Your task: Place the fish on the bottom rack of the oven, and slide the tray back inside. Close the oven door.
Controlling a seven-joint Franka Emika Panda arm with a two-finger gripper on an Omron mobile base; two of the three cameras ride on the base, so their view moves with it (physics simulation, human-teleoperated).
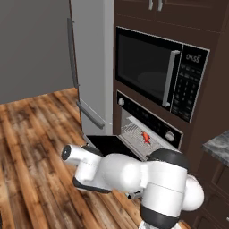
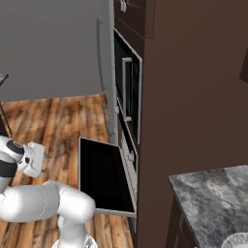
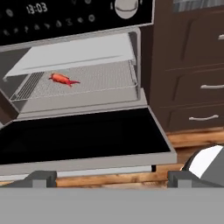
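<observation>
Oven point(image 1: 147, 120) set into the dark brown cabinet wall, below the black built-in microwave point(image 1: 159, 71). Oven door point(image 3: 83, 140) dropped fully open, lying flat and level, black inner face up; in the right base view it juts out toward the wooden floor point(image 2: 53, 121).

Bottom rack point(image 3: 87, 78) sits inside the cavity, silver wire grid, its front edge about level with the oven mouth. Fish point(image 3: 63, 79) lies on the rack, red-orange, left of the rack's middle in the hand view, tail pointing right. From the left base view the fish point(image 1: 146, 137) shows as a small red spot on the grid, just inside the opening, under the knob panel.

Claw point(image 3: 111, 178): two dark finger tips at the bottom of the hand view, well apart, nothing between them — spread. It hangs in front of and near the door's front edge, not touching it, looking into the cavity.

Arm folded low in front of the oven in both base views. Grey fridge point(image 1: 89, 62) stands left of the oven column. Brown drawers point(image 3: 192, 87) with silver pulls to the right of the oven; grey stone countertop point(image 2: 213, 203) above them.
</observation>
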